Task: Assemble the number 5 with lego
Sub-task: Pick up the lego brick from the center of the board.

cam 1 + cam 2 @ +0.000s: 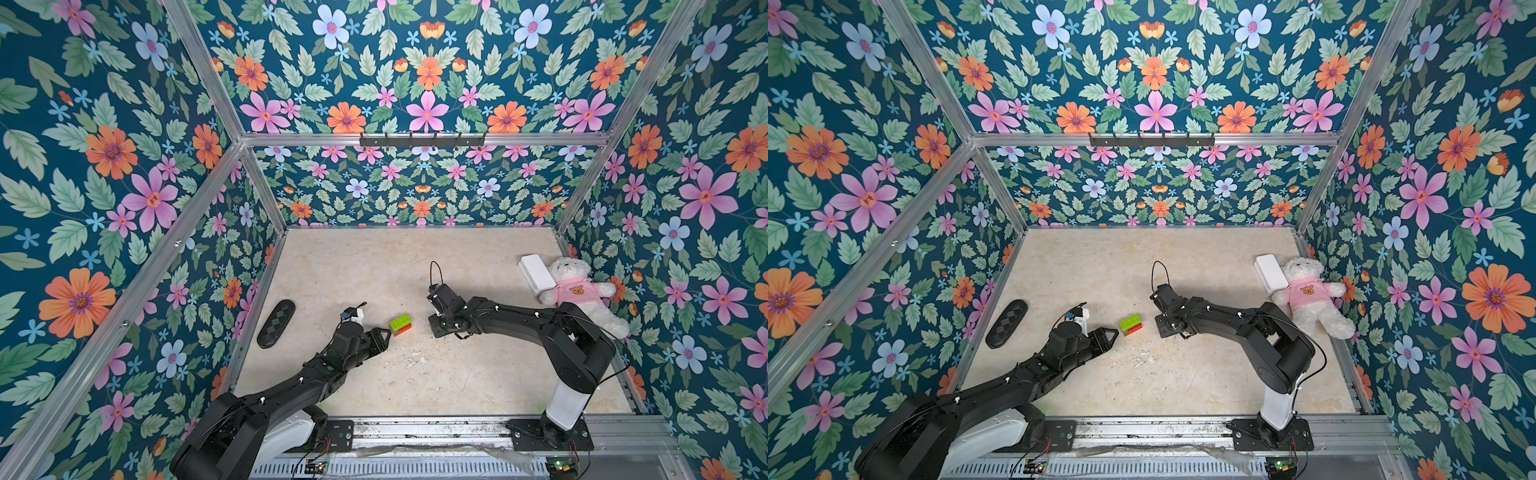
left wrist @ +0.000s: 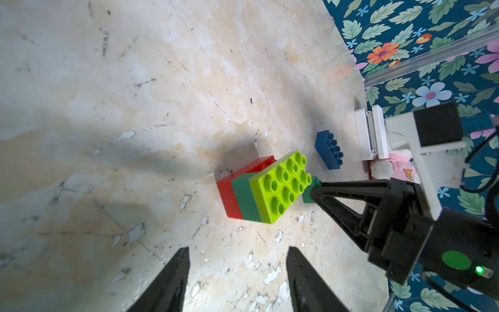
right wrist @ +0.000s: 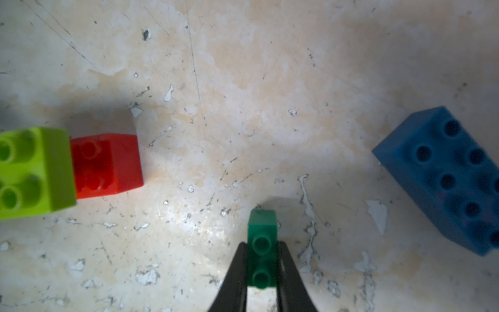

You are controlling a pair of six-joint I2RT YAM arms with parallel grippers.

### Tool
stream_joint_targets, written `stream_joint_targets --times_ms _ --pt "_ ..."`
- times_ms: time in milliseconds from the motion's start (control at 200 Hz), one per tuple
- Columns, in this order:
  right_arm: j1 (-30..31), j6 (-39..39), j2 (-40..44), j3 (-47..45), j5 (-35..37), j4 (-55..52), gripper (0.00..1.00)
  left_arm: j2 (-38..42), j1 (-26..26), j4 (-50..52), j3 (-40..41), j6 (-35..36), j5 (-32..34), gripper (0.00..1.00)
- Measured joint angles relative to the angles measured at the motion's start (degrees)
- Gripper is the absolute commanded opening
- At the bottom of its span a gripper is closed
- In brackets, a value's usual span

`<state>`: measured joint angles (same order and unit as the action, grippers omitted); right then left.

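Observation:
A small stack of lego (image 1: 401,324) (image 1: 1130,325) stands mid-table: a red brick (image 3: 108,164) at the bottom, a dark-green one in the middle and a lime-green brick (image 2: 280,186) on top, studs up. My right gripper (image 3: 262,244) (image 1: 437,328) is shut on a short dark-green brick (image 3: 262,237) (image 2: 310,189), low over the table just right of the stack and apart from it. A loose blue brick (image 3: 445,175) (image 2: 329,148) lies beyond it and is hidden in both top views. My left gripper (image 2: 239,250) (image 1: 384,334) stands open and empty just left of the stack.
A black oval case (image 1: 276,324) lies by the left wall. At the back right a white box (image 1: 537,274) sits next to a white teddy (image 1: 582,291) in a pink shirt. Flowered walls close in the table on three sides.

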<state>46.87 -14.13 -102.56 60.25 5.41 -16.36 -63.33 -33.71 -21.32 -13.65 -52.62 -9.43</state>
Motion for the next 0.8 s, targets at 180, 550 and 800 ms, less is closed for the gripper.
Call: stream_joint_targets --times_ms 180,550,800 --pt "0.0 0.0 0.2 -0.2 0.0 0.2 0.03 -4.7 0.0 -1.9 -2.5 0.2 -1.0 0.62" --pt "0.0 0.0 1.6 0.4 -0.7 -1.0 0.03 -10.1 0.2 -4.4 -4.2 0.2 -1.0 0.52" --pt "0.9 0.2 3.1 3.5 -1.2 -2.4 0.03 -11.8 0.6 -7.0 -3.8 0.4 -1.2 0.48"
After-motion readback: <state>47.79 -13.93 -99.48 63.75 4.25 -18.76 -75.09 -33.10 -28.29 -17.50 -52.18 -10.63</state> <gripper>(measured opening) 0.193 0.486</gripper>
